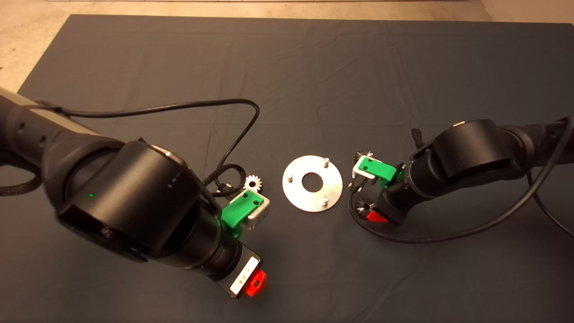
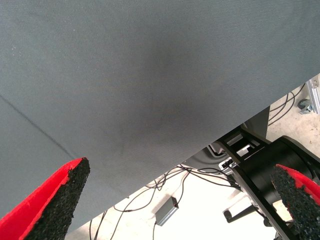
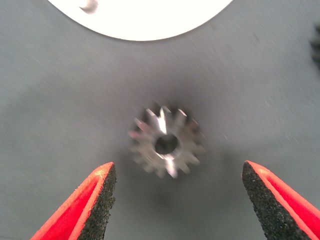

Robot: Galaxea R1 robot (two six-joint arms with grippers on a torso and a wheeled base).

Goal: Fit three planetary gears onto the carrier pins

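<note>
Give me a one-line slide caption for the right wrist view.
Open right gripper above a small silver toothed metal gear lying flat on the dark mat.

Both black arms reach inward; the left green red-fingered hand (image 2: 180,200) and right green red-fingered hand (image 3: 177,200) are open, empty

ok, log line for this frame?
gears on pins: none | right claw: open, over gear beside disc | left claw: open, empty | third gear: on mat
</note>
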